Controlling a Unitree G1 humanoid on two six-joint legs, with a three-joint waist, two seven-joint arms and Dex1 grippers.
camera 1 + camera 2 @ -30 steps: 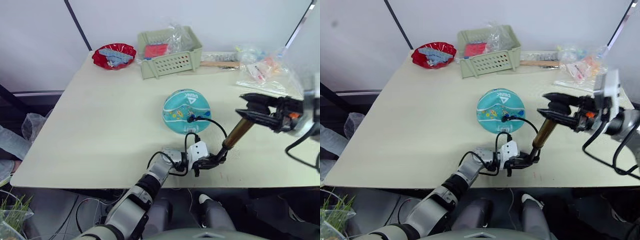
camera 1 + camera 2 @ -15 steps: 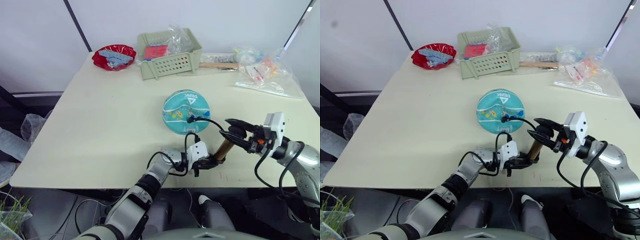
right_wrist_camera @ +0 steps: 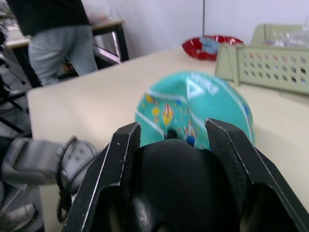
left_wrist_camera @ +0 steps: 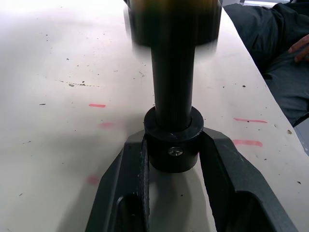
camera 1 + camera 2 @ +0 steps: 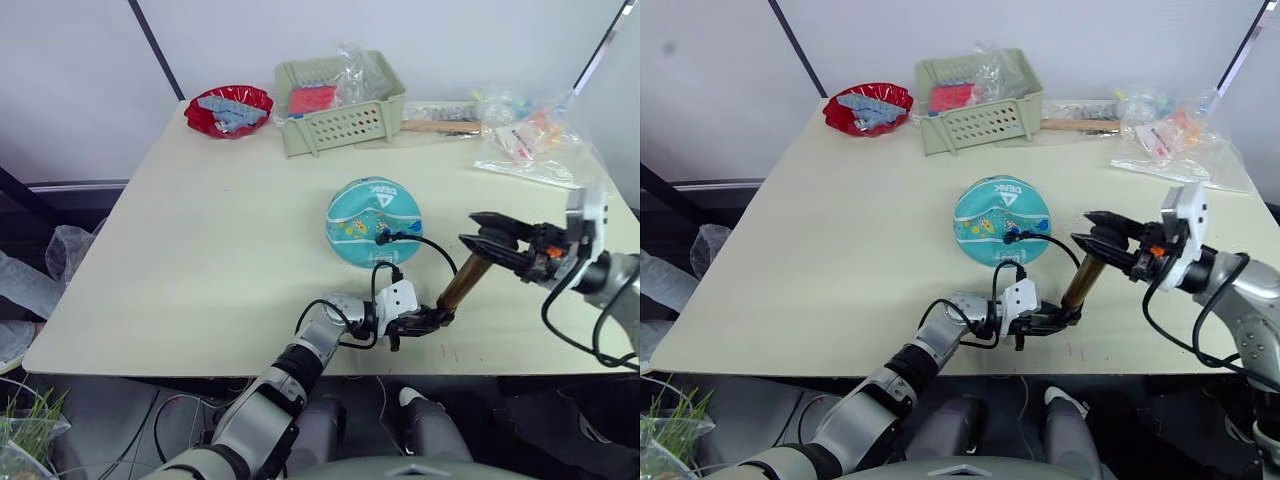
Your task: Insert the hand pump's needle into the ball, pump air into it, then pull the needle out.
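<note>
Gripping both ends of pump beside teal ball

Slim gold-bronze metal hand pump [image 5: 463,282] with black end caps stands tilted on the cream table [image 5: 200,250], on the robot's right of the teal rubber ball [image 5: 373,222] with white stripes, cartoon prints and white triangle logo. Pump is near the ball, not touching it. Left gripper [image 4: 172,159] has its two black fingers clamped on the pump's black base cap, seen close in the left wrist view; that end sits by the table's near edge, nearer the robot than the ball. Right gripper [image 5: 1110,238] is closed around the pump's black top handle, which sits between its fingers in the right wrist view. Thin black hose [image 5: 425,245] loops from the pump to the ball's near-right side and meets the surface there; the needle itself is too small to make out.

Beyond the ball: pale green slotted plastic basket [image 5: 340,125], red bowl [image 5: 229,110] to the basket's left, clear plastic bags [image 5: 530,140] further right of the ball. A person [image 3: 63,34] stands past the table in the right wrist view.
</note>
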